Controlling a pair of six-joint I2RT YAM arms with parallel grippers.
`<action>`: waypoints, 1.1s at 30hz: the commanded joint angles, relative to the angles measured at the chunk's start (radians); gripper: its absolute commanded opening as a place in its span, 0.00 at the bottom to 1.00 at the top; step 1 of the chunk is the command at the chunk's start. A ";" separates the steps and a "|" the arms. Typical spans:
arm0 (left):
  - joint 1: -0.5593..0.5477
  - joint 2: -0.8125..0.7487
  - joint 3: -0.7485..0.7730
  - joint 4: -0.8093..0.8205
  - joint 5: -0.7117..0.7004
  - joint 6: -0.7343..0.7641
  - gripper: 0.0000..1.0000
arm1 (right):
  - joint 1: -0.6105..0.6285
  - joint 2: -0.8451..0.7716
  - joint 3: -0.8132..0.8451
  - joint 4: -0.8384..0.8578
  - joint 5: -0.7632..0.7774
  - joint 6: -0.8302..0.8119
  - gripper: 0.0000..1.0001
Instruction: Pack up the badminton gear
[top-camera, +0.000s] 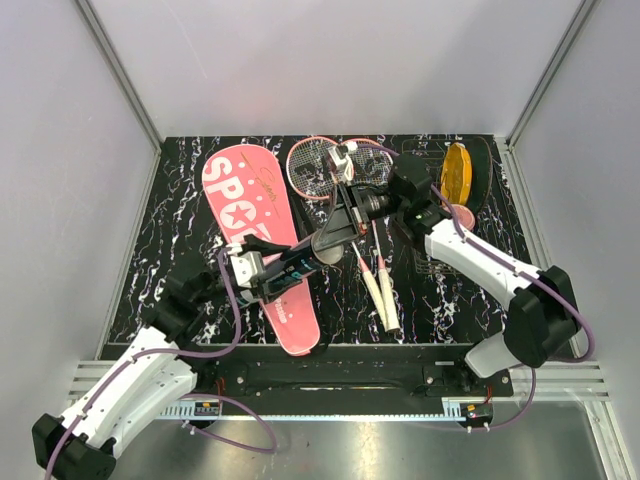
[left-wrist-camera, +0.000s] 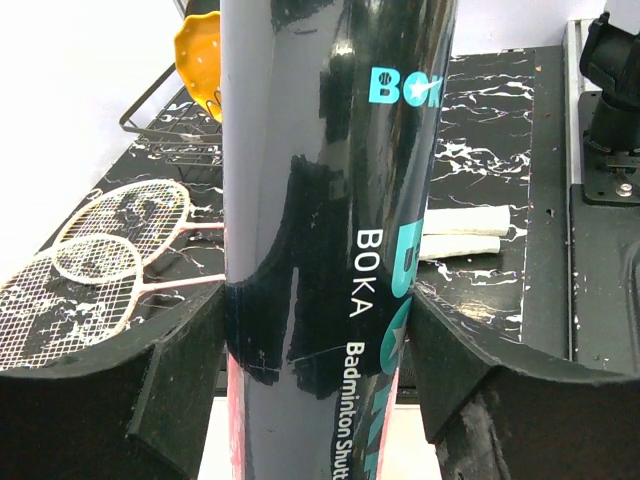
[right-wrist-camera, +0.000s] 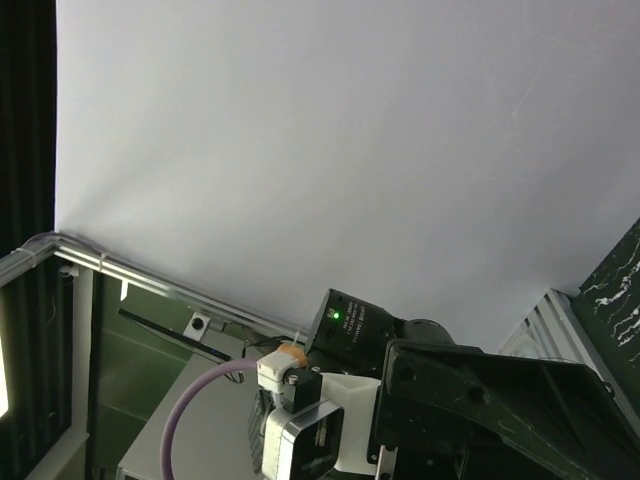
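Plainly unfinished: left gripper (left-wrist-camera: 318, 385) clamps black tube (left-wrist-camera: 300, 150); right gripper (top-camera: 362, 207) is slightly open; rackets (top-camera: 320, 165) and cover (top-camera: 250, 215) lie unpacked, upper centre.

Black tube (left-wrist-camera: 330, 250) lettered teal and white, beside it pink cover (top-camera: 255, 215) lettered white, pink-framed white-handled rackets (top-camera: 318, 170), yellow disc (top-camera: 457, 172), white-veined black tabletop (top-camera: 170, 230)

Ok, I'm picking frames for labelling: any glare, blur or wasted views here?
Left wrist: the black tube fills the frame, glossy with reflections, lettering sharp. Right wrist: mostly blank white wall, tilted, no gear visible. Top view: evenly lit, sharp throughout.
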 joint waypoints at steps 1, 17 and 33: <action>-0.025 -0.050 0.040 0.399 0.182 -0.089 0.00 | 0.054 0.102 -0.037 0.050 0.120 0.015 0.25; -0.025 -0.065 0.028 0.408 0.179 -0.097 0.00 | 0.134 0.266 -0.007 -0.256 0.279 -0.198 0.29; -0.028 -0.079 0.077 0.035 -0.152 0.079 0.00 | -0.002 0.007 0.047 -0.536 0.371 -0.424 0.54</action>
